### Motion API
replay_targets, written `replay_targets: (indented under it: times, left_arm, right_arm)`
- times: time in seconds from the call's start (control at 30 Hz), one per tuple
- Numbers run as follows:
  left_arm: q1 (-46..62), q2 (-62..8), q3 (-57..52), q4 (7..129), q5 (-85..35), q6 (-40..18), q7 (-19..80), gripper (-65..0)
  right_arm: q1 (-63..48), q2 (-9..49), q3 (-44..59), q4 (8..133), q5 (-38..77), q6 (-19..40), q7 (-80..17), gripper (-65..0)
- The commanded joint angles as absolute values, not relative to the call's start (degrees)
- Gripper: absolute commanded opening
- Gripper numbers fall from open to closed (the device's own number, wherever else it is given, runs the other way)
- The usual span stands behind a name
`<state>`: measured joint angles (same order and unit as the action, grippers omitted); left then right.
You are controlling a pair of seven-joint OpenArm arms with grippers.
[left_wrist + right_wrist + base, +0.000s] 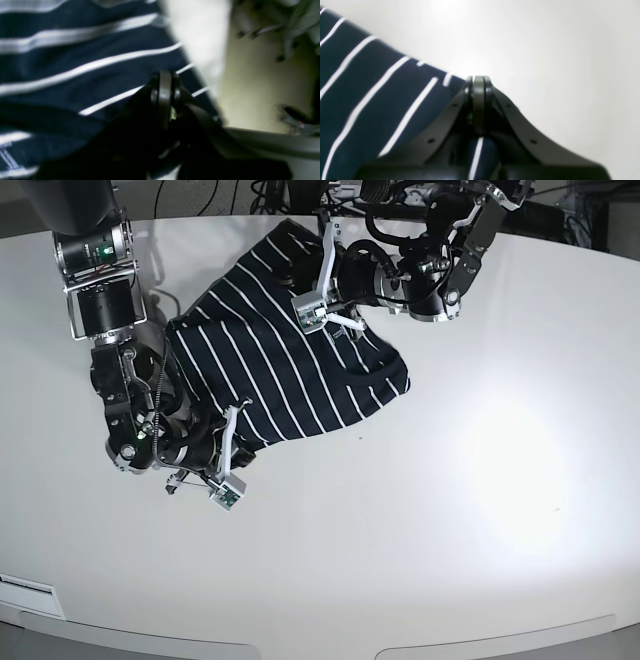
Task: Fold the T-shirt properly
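The T-shirt (275, 365) is held up above the white table (480, 510), upper left of centre, its sleeves and collar lost in folds or behind the arms. The right gripper (478, 82) is pinched closed on the hem at the shirt's near left corner, striped cloth showing behind the jaws. The left gripper (165, 80), blurred, is clamped on fabric at the far edge.

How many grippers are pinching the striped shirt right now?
2. The right gripper is shut on the T-shirt at its near edge, on the base view's left; the left gripper is shut on its far edge, near the table's back.
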<state>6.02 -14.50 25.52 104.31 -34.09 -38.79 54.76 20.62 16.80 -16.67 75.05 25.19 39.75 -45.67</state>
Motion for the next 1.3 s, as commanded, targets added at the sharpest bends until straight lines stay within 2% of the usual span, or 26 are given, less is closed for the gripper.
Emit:
replay_targets:
  times: [0.0, 0.17, 0.27, 0.53, 0.8, 1.1, 1.27]
  left_arm:
    - [4.3, -15.2, 25.5, 103.7, -32.6, -37.8, 52.8, -65.0]
    - [-1.8, -19.9, 25.5, 96.4, -30.2, -37.5, 51.8, -65.0]
    - [-5.2, -22.7, 25.5, 93.9, -30.0, -37.5, 51.6, -65.0]
    - [-13.7, -27.4, 25.5, 87.9, -27.6, -37.9, 45.9, -65.0]
    - [-22.2, -29.1, 25.5, 81.2, -22.7, -37.9, 37.5, -65.0]
    - [-29.9, -28.5, 25.5, 79.6, -23.2, -37.5, 33.6, -65.0]
    - [-30.2, -28.8, 24.9, 79.7, -37.1, -38.4, 40.6, -65.0]
  right_arm:
    - [22.2, 18.2, -16.2, 76.6, 27.3, 39.7, -47.0, -65.0]
    - [21.1, 23.0, -16.2, 82.3, 39.3, 39.7, -56.3, -65.0]
    - [17.4, 26.7, -16.2, 87.8, 44.5, 39.2, -58.2, -65.0]
    - [4.2, 31.2, -15.9, 96.3, 46.7, 36.6, -58.1, -65.0]
    - [-8.1, 30.0, -13.0, 101.3, 46.5, 36.3, -58.2, -65.0]
    - [-16.6, 23.8, -3.5, 118.4, 46.5, 35.7, -57.6, -65.0]
    - [-16.5, 23.4, 3.7, 123.0, 41.8, 34.0, -51.9, -65.0]
